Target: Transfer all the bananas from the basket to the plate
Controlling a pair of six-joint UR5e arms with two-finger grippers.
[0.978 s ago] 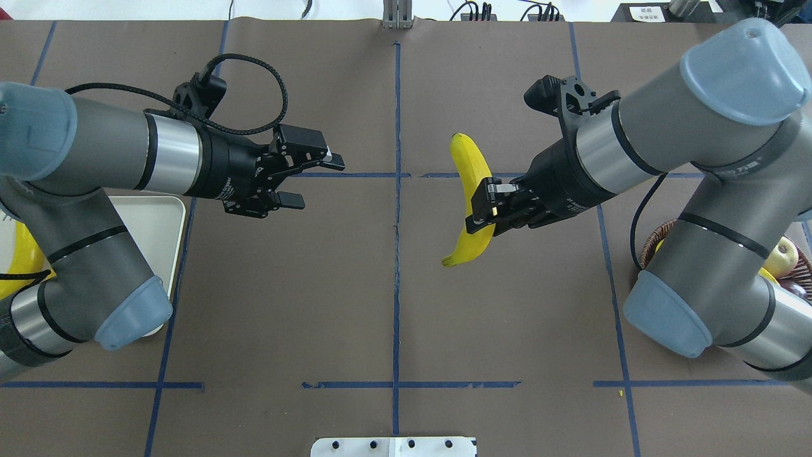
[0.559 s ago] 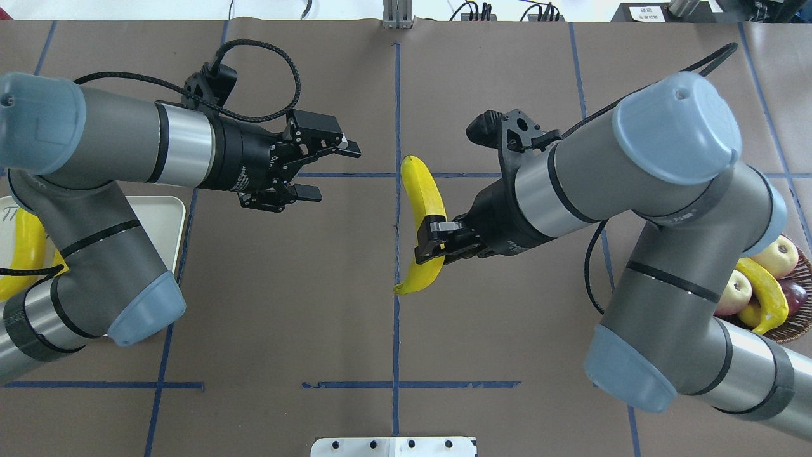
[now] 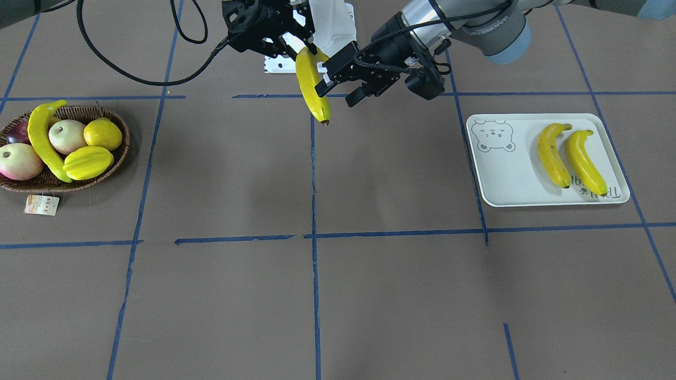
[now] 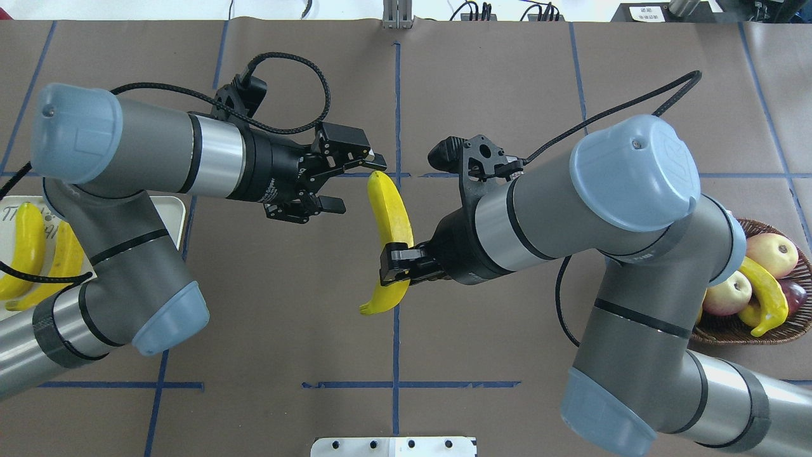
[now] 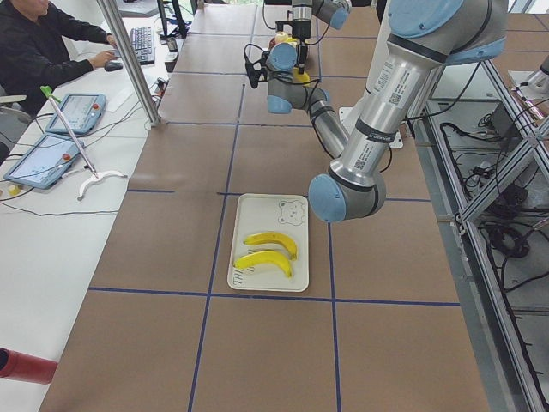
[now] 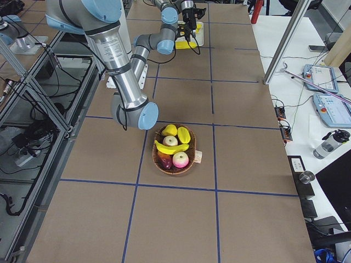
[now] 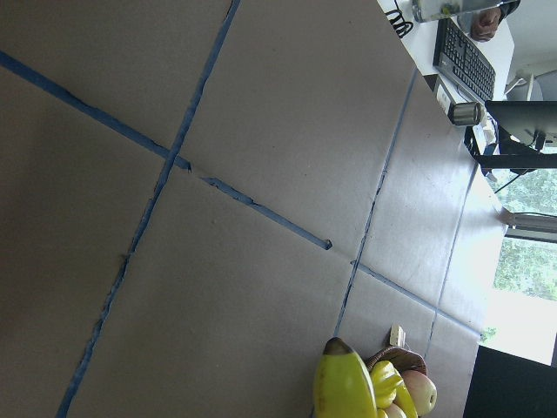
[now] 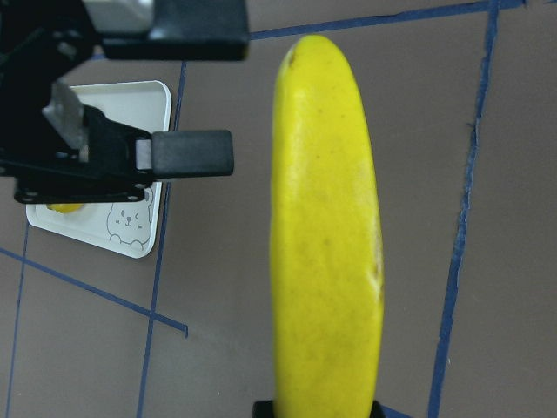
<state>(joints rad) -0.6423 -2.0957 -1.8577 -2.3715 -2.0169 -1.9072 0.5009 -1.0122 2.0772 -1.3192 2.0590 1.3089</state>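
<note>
My right gripper (image 4: 396,263) is shut on the lower half of a banana (image 4: 388,216), held above the table's centre line. My left gripper (image 4: 356,182) is open just left of that banana's far end, apart from it; both of its fingers (image 8: 187,152) show beside the banana (image 8: 326,261) in the right wrist view. The plate (image 3: 507,179) holds two bananas (image 3: 552,155) (image 3: 583,161). In the basket (image 3: 63,184) one banana (image 3: 42,140) lies across other fruit. In the overhead view my left arm hides part of the plate (image 4: 174,216).
The basket also holds apples (image 3: 66,136), a lemon (image 3: 103,133) and a starfruit (image 3: 87,162); its paper tag (image 3: 41,205) lies on the table. A white bracket (image 4: 393,446) sits at the robot-side edge. A person (image 5: 43,43) sits at a side desk.
My right arm has carried the banana leftward to the centre line. My left arm has reached right toward it, gripper still open. The basket and plate are now more uncovered.
</note>
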